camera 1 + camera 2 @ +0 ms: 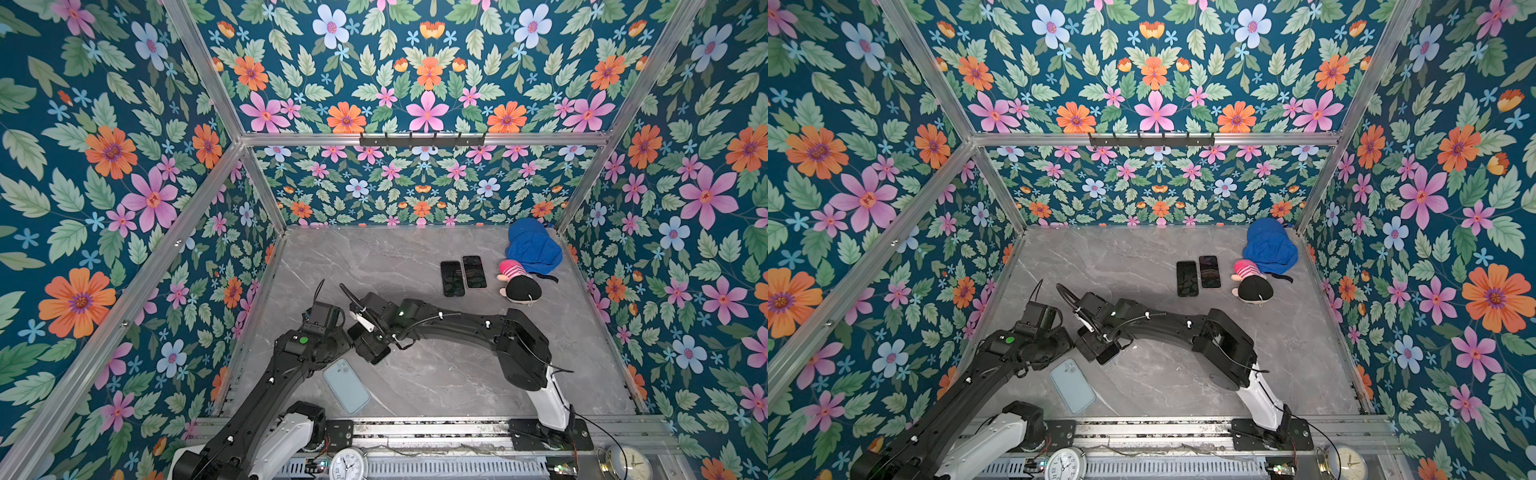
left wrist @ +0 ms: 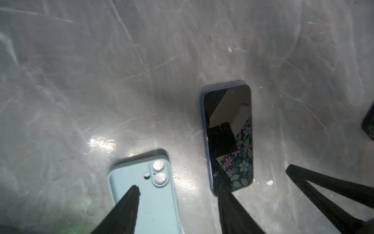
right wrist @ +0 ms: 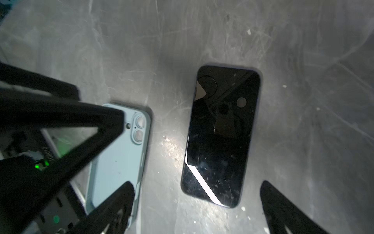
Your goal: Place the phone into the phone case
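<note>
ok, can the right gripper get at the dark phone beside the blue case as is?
Probably yes: the right gripper hangs open over the phone, straddling one end, with nothing on top. The phone lies flat on the table, so its edges may be hard to catch, and the left gripper crowds close.

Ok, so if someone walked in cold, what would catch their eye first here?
Most likely the loud floral wallpaper on the walls around the grey marble tabletop. Next, the black left robot arm and black right robot arm, which meet near the front left above a pale blue phone case lying open side up and a dark glossy phone beside it. At the far right lies a plush doll in blue and pink.
</note>
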Action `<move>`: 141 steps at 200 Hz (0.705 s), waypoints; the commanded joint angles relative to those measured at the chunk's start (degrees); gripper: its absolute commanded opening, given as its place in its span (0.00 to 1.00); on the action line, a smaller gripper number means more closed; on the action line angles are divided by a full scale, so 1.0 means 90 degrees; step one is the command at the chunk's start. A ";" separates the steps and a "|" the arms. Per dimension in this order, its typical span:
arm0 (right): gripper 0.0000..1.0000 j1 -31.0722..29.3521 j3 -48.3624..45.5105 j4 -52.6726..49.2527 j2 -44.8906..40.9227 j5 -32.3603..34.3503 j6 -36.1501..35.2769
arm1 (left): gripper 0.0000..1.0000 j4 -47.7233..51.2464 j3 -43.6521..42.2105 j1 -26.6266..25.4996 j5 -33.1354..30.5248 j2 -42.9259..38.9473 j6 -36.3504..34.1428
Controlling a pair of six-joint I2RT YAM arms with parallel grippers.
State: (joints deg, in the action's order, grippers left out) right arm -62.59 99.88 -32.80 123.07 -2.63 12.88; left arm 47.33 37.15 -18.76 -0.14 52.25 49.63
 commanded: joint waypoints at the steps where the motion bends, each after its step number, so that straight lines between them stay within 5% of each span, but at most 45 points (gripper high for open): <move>1: 0.99 0.0001 0.0211 -0.0213 0.0265 0.0352 -0.0267 | 0.66 0.0605 0.0023 0.0051 -0.0551 0.0014 0.0437; 97: 0.98 0.0001 0.0304 -0.0177 0.1037 0.0451 -0.0240 | 0.69 0.0820 -0.0236 0.0875 -0.0410 -0.0298 0.0814; 141: 0.85 0.0024 0.0246 -0.0434 0.1116 0.0828 -0.0082 | 0.69 0.0893 -0.0320 0.0952 0.0008 -0.0083 0.0551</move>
State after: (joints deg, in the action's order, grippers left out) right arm -62.65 103.79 -31.44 132.75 5.17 10.46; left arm 53.95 34.54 -10.37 -2.66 50.52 56.51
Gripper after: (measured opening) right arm 0.875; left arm 0.693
